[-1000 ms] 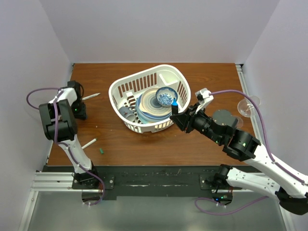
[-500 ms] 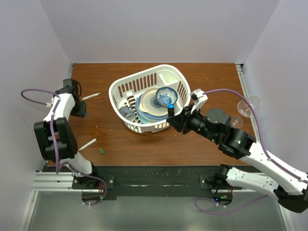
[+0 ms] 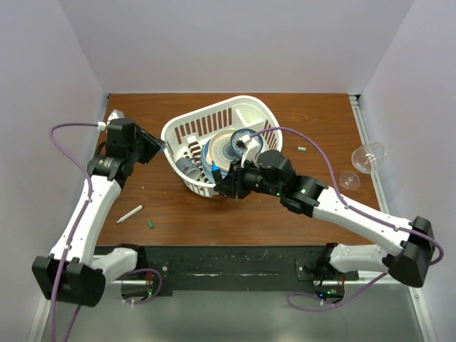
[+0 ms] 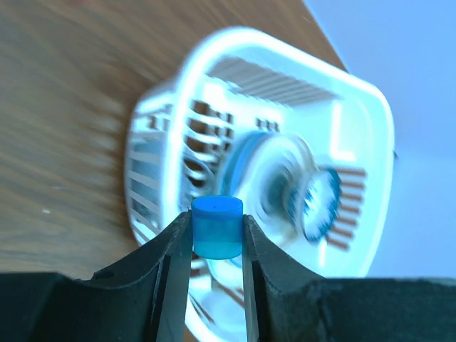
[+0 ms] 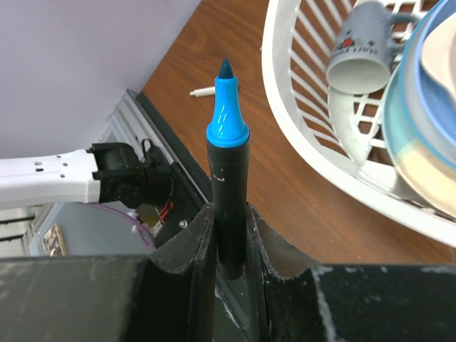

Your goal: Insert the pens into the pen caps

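Left gripper (image 4: 217, 234) pinches blue cap (image 4: 217, 222) at overhead frame's left; right gripper (image 5: 229, 217) clamps black marker (image 5: 226, 167) low on barrel, tip exposed, presumably for capping.

The right gripper (image 5: 231, 214) is clamped on a black marker with a bright blue tip (image 5: 228, 153), which stands upright between the fingers. Behind it lies a brown wooden table (image 5: 285, 192) bearing one thin white stick pen (image 5: 203, 91). At the upper right, a white plastic ribbed basket (image 5: 285, 107) holds a grey mug (image 5: 360, 46) and a blue-rimmed plate (image 5: 399, 121).
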`<state>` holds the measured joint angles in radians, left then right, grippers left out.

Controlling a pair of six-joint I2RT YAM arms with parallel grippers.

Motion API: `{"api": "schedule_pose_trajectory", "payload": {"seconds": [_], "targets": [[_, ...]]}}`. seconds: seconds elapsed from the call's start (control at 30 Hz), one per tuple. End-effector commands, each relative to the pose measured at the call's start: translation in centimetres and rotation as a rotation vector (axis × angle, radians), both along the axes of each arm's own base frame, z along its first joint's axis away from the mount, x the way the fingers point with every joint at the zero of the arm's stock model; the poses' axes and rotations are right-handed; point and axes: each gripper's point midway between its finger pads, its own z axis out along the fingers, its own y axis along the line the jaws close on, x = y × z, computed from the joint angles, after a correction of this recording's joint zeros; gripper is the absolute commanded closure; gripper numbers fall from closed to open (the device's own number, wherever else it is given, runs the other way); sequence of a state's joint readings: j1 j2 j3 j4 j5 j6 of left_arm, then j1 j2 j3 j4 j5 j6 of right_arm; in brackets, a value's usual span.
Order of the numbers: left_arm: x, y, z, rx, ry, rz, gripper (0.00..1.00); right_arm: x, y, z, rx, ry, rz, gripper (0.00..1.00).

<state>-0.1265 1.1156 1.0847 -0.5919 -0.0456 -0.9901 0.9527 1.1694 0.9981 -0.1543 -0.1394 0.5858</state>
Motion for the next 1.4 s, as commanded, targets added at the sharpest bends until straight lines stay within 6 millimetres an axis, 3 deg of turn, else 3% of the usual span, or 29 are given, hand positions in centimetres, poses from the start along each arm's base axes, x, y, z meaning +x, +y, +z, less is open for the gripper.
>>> {"api": "schedule_pose_trajectory", "payload": {"seconds": [0.0,0.03,0.13,0.27,0.47,0.93,1.37], "targets": [[-1.5,-3.8,4.2,-0.055,-0.172,-0.185,1.00,-0.1,2.6,2.9,0.104,-0.038,0.061,1.00],[-2.1,-4.7,4.4,-0.079,-0.179,-0.225,1.00,0.1,3.3,1.8,0.076,-0.032,0.074,1.00],[-3.2,-5.9,5.3,-0.118,-0.204,-0.287,1.00,0.6,4.6,1.0,0.053,-0.033,0.088,1.00],[-4.1,-6.3,6.2,-0.122,-0.234,-0.320,1.00,0.6,6.3,1.2,0.066,-0.018,0.112,1.00],[-4.4,-6.3,5.8,-0.095,-0.232,-0.347,1.00,0.8,7.8,0.9,0.052,-0.009,0.127,1.00],[-5.4,-7.0,5.2,-0.105,-0.217,-0.404,1.00,1.8,9.6,0.9,0.022,0.015,0.136,1.00],[-6.4,-6.8,5.5,-0.097,-0.229,-0.415,1.00,2.3,10.1,0.5,0.001,0.040,0.114,1.00]]}}
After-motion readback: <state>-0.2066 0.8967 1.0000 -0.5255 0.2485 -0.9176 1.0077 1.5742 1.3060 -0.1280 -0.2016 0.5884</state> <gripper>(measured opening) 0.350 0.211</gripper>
